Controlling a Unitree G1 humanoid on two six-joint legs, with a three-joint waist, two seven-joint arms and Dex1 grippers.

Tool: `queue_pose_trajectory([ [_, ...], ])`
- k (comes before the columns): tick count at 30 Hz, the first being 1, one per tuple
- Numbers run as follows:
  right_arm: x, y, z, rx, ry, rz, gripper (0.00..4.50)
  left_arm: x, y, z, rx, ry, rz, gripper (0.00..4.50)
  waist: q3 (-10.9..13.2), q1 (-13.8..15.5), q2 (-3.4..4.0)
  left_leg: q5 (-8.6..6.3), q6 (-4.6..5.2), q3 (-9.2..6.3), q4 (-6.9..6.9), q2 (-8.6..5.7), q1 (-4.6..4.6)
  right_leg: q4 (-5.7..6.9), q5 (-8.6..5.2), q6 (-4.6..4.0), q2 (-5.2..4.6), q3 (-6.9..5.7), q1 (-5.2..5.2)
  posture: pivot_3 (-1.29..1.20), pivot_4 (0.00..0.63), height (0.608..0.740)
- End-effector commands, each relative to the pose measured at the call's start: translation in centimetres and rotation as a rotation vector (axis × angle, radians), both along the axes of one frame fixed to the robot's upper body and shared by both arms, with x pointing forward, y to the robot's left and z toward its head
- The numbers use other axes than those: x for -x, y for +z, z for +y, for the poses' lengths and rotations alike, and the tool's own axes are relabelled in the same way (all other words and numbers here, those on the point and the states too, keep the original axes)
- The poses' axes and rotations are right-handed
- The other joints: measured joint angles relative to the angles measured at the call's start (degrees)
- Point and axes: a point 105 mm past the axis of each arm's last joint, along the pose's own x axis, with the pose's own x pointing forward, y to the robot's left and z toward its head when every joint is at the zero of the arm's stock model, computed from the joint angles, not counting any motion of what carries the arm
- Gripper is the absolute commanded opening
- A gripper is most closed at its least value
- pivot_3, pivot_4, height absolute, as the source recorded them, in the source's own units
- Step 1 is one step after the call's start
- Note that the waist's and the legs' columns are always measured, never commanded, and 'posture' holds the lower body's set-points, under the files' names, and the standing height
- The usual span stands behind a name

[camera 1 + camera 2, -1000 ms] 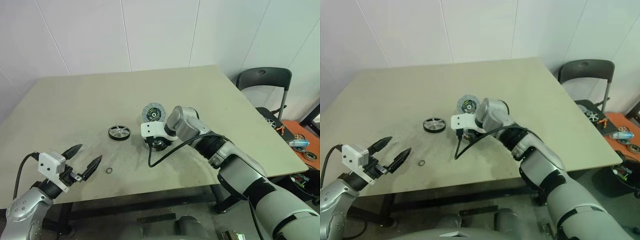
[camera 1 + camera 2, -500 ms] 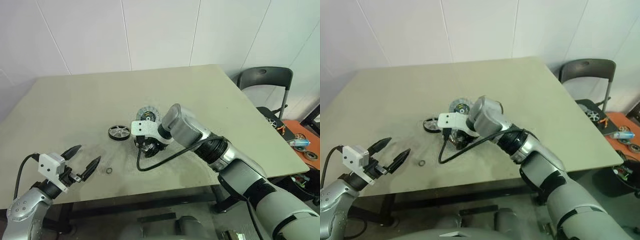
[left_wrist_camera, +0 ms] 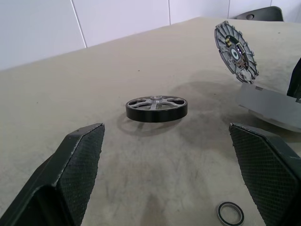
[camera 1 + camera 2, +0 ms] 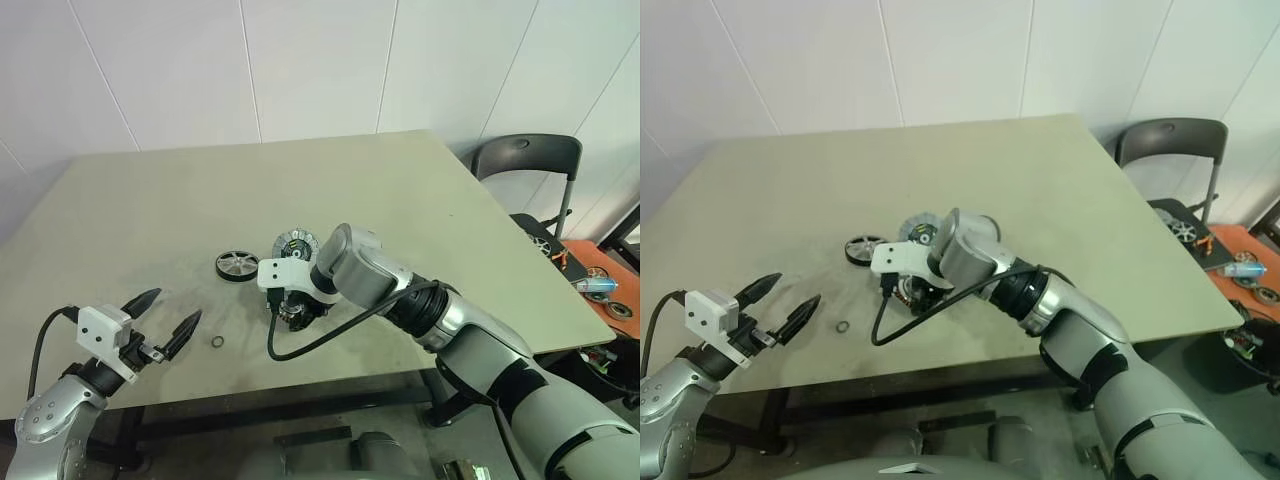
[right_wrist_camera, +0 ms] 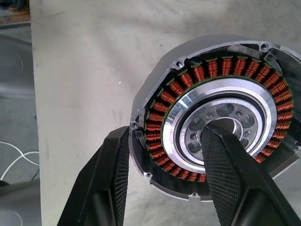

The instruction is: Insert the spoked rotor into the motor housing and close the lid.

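The spoked rotor (image 4: 237, 265), black-rimmed with silver spokes, lies flat on the table left of centre. Just to its right sits the motor housing (image 5: 221, 75), a ring of copper windings around a silver hub. My right gripper (image 4: 290, 303) points steeply down onto it and is opening around its wall: one finger (image 5: 110, 188) outside the rim, the other (image 5: 225, 174) in the hub hole. The lid (image 4: 295, 243) stands tilted up from the housing's far edge, inner face showing. My left gripper (image 4: 160, 325) hovers open near the table's front left, facing the rotor (image 3: 156, 108).
A tiny black ring (image 4: 216, 342) lies on the table just right of the left gripper. A black cable loops from the right wrist across the table (image 4: 150, 200). A dark chair (image 4: 525, 160) and an orange tray of parts (image 4: 600, 285) stand off the right edge.
The right gripper has pulled the housing and its lid leftward and nearer, closer to the rotor, and now points down more steeply. The left gripper has stayed in place.
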Motion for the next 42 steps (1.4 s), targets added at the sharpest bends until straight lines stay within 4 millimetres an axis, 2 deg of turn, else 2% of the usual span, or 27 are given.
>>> queue_pose_trajectory([
  [1,-0.2,1.3,0.7,-0.037,0.017,-0.020,2.87,-0.1,1.2,0.0,-0.025,-0.009,-0.036,4.50,0.0,0.0,0.01,0.00,0.00,0.00,0.01,0.00,0.00,0.00,0.00,0.00,0.00,0.00,0.00,0.00,0.000,0.740],
  [5,0.2,1.7,0.7,-0.043,0.040,-0.011,4.28,-0.2,1.3,0.0,-0.012,-0.005,-0.033,4.50,0.0,0.0,0.00,0.00,0.00,0.00,-0.03,0.00,-0.03,-0.02,0.01,0.02,0.00,0.00,-0.03,0.00,0.000,0.740],
  [6,0.3,1.8,0.8,-0.046,0.042,-0.011,4.48,-0.2,1.3,0.1,-0.007,0.002,-0.025,4.50,0.0,0.1,0.00,0.00,0.00,0.00,-0.04,0.00,-0.04,-0.03,0.01,0.02,0.00,0.00,-0.04,0.00,0.000,0.740],
  [9,0.5,2.8,1.0,-0.074,0.056,-0.012,4.48,-0.2,1.1,0.2,0.000,0.025,0.004,4.50,0.0,0.0,0.01,0.00,0.00,-0.03,-0.03,-0.01,-0.07,-0.04,0.01,0.03,-0.02,0.00,-0.05,0.00,0.000,0.740],
  [13,0.3,6.4,0.8,-0.189,0.082,-0.023,4.48,-0.1,1.1,0.2,0.045,0.030,0.040,4.50,0.0,0.0,0.03,0.00,0.00,-0.06,-0.03,0.00,-0.07,-0.02,0.00,0.03,-0.01,0.00,-0.06,0.00,0.000,0.740],
  [17,0.7,10.6,-0.3,-0.479,0.186,-0.055,4.48,0.6,1.4,-0.4,0.082,-0.019,0.067,4.50,0.0,0.1,-0.02,0.00,0.00,-0.11,-0.04,-0.01,-0.15,-0.21,-0.01,0.05,-0.06,-0.12,-0.01,0.00,0.000,0.740],
  [19,0.3,11.2,-1.6,-0.619,0.159,-0.005,4.48,0.8,1.3,-0.6,0.075,-0.040,0.072,4.50,0.0,0.1,-0.07,0.00,0.00,-0.10,-0.08,-0.01,-0.15,-0.27,-0.01,0.06,-0.07,-0.12,0.00,0.00,0.000,0.740],
  [22,-0.9,10.5,-3.6,-0.721,0.134,-0.027,4.48,1.1,0.8,-0.8,0.073,-0.046,0.086,4.50,0.0,0.1,-0.04,0.00,0.01,-0.05,-0.08,-0.03,-0.15,-0.33,-0.02,0.05,-0.11,-0.09,0.05,0.00,0.000,0.740],
  [24,-2.0,10.3,-5.0,-0.828,0.094,-0.098,4.48,1.4,0.0,-1.1,0.071,-0.064,0.112,4.50,0.0,0.1,-0.03,0.00,0.01,-0.02,-0.07,-0.03,-0.14,-0.36,-0.02,0.04,-0.10,-0.09,0.09,0.00,0.000,0.740],
  [27,-3.4,11.1,-6.6,-1.037,0.017,-0.262,4.48,1.6,-1.0,-1.8,0.083,-0.081,0.135,4.50,0.1,0.1,0.09,0.00,0.01,0.02,-0.06,-0.03,-0.14,-0.36,-0.02,0.03,-0.11,-0.06,0.10,0.00,0.000,0.740],
  [28,-3.5,10.7,-7.1,-1.054,0.001,-0.247,4.48,1.5,-1.3,-2.0,0.096,-0.079,0.138,4.50,0.1,0.1,0.13,0.00,0.01,0.02,-0.07,-0.03,-0.14,-0.36,-0.02,0.03,-0.10,-0.04,0.09,0.00,0.000,0.740],
  [31,-2.9,9.2,-8.2,-1.057,0.007,-0.195,4.48,1.3,-2.2,-2.7,0.118,-0.075,0.155,4.50,0.1,0.2,0.16,0.01,0.02,0.03,-0.08,-0.02,-0.13,-0.34,-0.01,0.03,-0.07,-0.03,0.09,0.00,0.000,0.740],
  [37,-2.3,5.8,-9.4,-0.911,0.047,-0.170,4.48,1.3,-3.6,-3.1,0.125,-0.055,0.197,4.50,0.1,0.1,0.17,0.01,0.02,0.07,-0.04,-0.02,-0.07,-0.33,-0.02,0.02,-0.06,0.00,0.15,0.00,0.000,0.740],
  [42,-2.0,4.3,-10.2,-0.852,0.083,-0.131,4.48,0.5,-4.0,-3.2,0.106,-0.024,0.201,4.50,0.1,0.3,0.17,0.01,0.02,0.07,-0.01,-0.02,0.00,-0.31,-0.02,0.02,-0.06,0.00,0.24,0.00,0.000,0.740],
])
